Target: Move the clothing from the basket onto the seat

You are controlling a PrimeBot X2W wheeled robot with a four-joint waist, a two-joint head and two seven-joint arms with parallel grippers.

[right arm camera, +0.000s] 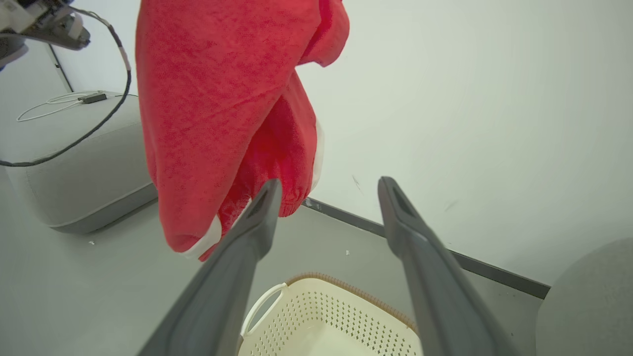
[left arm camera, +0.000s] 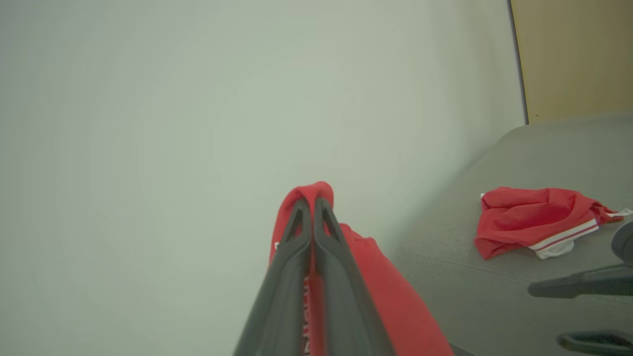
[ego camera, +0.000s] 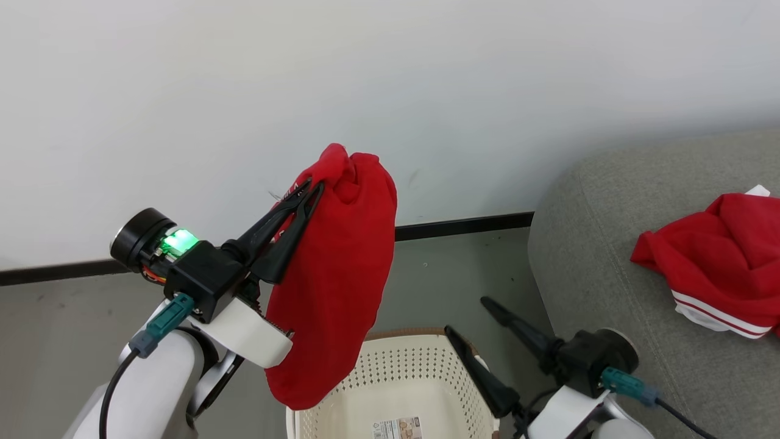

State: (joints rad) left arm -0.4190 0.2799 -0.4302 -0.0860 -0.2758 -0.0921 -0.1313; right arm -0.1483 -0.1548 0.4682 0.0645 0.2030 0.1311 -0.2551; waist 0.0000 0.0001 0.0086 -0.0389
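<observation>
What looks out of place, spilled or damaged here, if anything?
Nothing looks spilled or damaged. The crumpled red garment lies in a heap on the seat rather than flat. The hanging red garment droops bunched from the left gripper, jaws shut on it, above the upright basket.

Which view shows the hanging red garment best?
Head view: the garment hangs at full length from the left gripper's shut jaws down to its hem. Left wrist view catches the pinched fold; right wrist view its lower half with white trim, top cropped.
</observation>
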